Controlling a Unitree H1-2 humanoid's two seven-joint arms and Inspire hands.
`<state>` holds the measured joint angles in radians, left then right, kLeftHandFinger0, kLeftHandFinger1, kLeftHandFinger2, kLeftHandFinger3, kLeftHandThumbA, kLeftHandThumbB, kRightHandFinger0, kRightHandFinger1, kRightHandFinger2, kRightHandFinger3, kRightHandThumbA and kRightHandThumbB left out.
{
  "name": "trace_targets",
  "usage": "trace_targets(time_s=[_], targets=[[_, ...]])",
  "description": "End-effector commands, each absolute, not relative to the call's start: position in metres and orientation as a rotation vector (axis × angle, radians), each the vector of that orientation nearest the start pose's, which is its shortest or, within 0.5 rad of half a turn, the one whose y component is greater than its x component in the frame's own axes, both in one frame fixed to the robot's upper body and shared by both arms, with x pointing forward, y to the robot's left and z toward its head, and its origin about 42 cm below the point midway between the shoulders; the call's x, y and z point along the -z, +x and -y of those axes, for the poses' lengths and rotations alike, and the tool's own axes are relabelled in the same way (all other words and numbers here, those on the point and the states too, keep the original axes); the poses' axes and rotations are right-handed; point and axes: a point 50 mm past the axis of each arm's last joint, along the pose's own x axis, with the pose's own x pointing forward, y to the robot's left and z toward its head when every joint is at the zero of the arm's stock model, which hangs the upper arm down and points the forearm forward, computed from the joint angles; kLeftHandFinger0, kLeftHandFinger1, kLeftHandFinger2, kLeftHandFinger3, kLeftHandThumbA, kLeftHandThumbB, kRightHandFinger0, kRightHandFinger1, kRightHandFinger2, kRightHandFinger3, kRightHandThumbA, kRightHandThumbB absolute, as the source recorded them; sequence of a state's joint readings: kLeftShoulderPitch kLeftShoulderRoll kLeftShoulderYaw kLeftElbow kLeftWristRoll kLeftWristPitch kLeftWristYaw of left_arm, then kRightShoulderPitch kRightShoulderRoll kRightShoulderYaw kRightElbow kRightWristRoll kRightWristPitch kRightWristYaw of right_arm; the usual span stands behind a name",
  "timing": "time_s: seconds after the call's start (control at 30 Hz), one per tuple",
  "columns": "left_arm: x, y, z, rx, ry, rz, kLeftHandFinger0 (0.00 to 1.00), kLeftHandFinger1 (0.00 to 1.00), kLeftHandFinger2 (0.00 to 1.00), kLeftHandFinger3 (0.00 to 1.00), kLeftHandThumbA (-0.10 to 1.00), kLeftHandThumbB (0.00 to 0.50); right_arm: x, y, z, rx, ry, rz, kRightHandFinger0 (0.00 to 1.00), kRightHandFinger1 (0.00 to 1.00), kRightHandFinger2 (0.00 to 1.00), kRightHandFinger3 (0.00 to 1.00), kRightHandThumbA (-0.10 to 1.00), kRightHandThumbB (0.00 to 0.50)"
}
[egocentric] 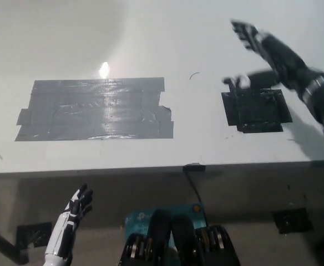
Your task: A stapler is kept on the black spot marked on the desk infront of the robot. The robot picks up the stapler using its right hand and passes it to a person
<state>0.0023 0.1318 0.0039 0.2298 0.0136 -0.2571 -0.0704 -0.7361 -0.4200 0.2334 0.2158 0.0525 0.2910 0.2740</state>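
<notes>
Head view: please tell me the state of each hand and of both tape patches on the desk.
Right hand: open, fingers spread, at the black patch's far edge, blurred.
Left hand: open, resting below the desk edge.
Black patch: flat, visible part bare.
Grey patch: flat, bare, shiny.

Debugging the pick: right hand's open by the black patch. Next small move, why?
Probably ease the right hand back past the black patch, toward rest below the desk edge: it is open, holding nothing, reaching past the patch's far edge. I cannot make out a stapler there. Left hand rests below the desk edge.
</notes>
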Motion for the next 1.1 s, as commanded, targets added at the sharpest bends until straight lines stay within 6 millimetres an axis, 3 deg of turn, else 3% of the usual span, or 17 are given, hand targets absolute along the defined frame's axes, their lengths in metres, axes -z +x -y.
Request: trace_targets(time_s=[0.0,0.1,0.2,0.27,0.37,0.4,0.63,0.73,0.87,0.97,1.07], targets=[[-0.033,0.240,-0.257,0.091,0.142,-0.023,1.00,1.00,1.00,1.00,1.00,0.479,-0.405,0.203,0.265,-0.679,-0.234,0.959,1.00,1.00,1.00,1.00,0.70,0.421],[-0.031,0.239,-0.255,0.087,0.133,-0.029,1.00,1.00,1.00,1.00,1.00,0.484,-0.377,0.194,0.254,-0.666,-0.182,0.950,1.00,1.00,1.00,1.00,0.78,0.426],[-0.030,0.239,-0.255,0.087,0.132,-0.027,1.00,1.00,1.00,1.00,1.00,0.488,-0.348,0.183,0.239,-0.662,-0.109,0.899,1.00,1.00,1.00,1.00,0.86,0.399],[-0.031,0.239,-0.257,0.084,0.130,-0.027,1.00,1.00,1.00,1.00,1.00,0.483,-0.333,0.179,0.231,-0.627,-0.052,0.833,1.00,1.00,1.00,1.00,0.86,0.427],[-0.031,0.241,-0.258,0.080,0.123,-0.025,1.00,1.00,1.00,1.00,1.00,0.476,-0.319,0.172,0.224,-0.569,-0.027,0.782,1.00,1.00,1.00,1.00,0.88,0.368],[-0.031,0.242,-0.259,0.084,0.125,-0.019,1.00,1.00,1.00,1.00,1.00,0.470,-0.309,0.171,0.220,-0.537,-0.007,0.712,1.00,1.00,1.00,1.00,0.89,0.385],[-0.031,0.240,-0.260,0.081,0.119,-0.025,1.00,1.00,1.00,1.00,1.00,0.463,-0.236,0.192,0.214,-0.472,0.059,0.442,1.00,1.00,1.00,1.00,0.95,0.312],[-0.031,0.241,-0.259,0.078,0.121,-0.021,1.00,1.00,1.00,1.00,1.00,0.470,-0.198,0.211,0.211,-0.418,0.033,0.331,1.00,1.00,1.00,1.00,0.94,0.259],[-0.031,0.242,-0.258,0.078,0.123,-0.023,1.00,1.00,1.00,1.00,1.00,0.481,-0.160,0.228,0.212,-0.367,0.025,0.205,1.00,1.00,1.00,1.00,0.91,0.290],[-0.031,0.243,-0.258,0.073,0.129,-0.023,1.00,1.00,1.00,1.00,1.00,0.491,-0.136,0.238,0.214,-0.343,0.001,0.141,1.00,1.00,1.00,1.00,0.96,0.330],[-0.031,0.243,-0.260,0.065,0.135,-0.025,1.00,1.00,1.00,1.00,1.00,0.500,-0.127,0.243,0.216,-0.342,-0.011,0.103,1.00,1.00,1.00,1.00,0.94,0.303]])
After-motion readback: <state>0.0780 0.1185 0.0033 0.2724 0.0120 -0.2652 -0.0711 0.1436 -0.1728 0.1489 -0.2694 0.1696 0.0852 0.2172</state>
